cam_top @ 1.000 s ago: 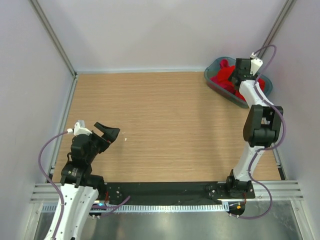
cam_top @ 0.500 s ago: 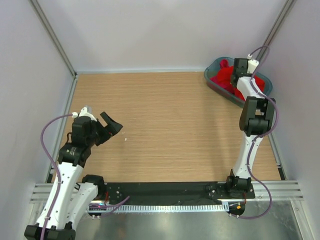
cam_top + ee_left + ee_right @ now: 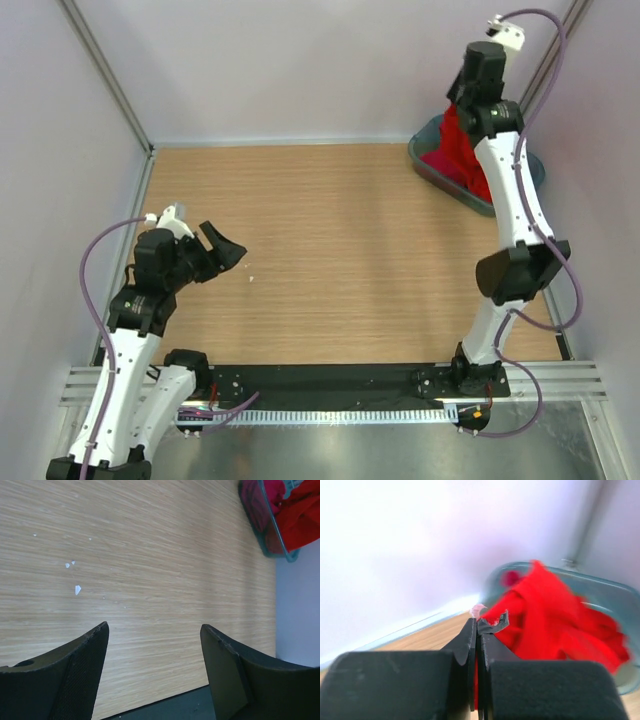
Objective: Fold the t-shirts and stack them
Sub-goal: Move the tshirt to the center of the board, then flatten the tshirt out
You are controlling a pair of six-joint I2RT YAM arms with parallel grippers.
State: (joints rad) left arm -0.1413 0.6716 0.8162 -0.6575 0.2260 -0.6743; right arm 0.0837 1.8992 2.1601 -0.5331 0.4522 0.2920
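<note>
Fingers of my right gripper (image 3: 477, 624) clamp the red t-shirt (image 3: 545, 612) over the tub (image 3: 602, 588); my left gripper (image 3: 154, 628) gapes empty.

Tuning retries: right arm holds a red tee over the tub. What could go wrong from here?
1. The right end effector pinches only a thin fold of the red t-shirt; it may slip.
2. The shirt's lower end hangs into the teal tub among other red cloth and might drag that out.
3. The left end effector is open, far across the table.

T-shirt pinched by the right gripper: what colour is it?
Bright red; the t-shirt shows best in the right wrist view.
</note>
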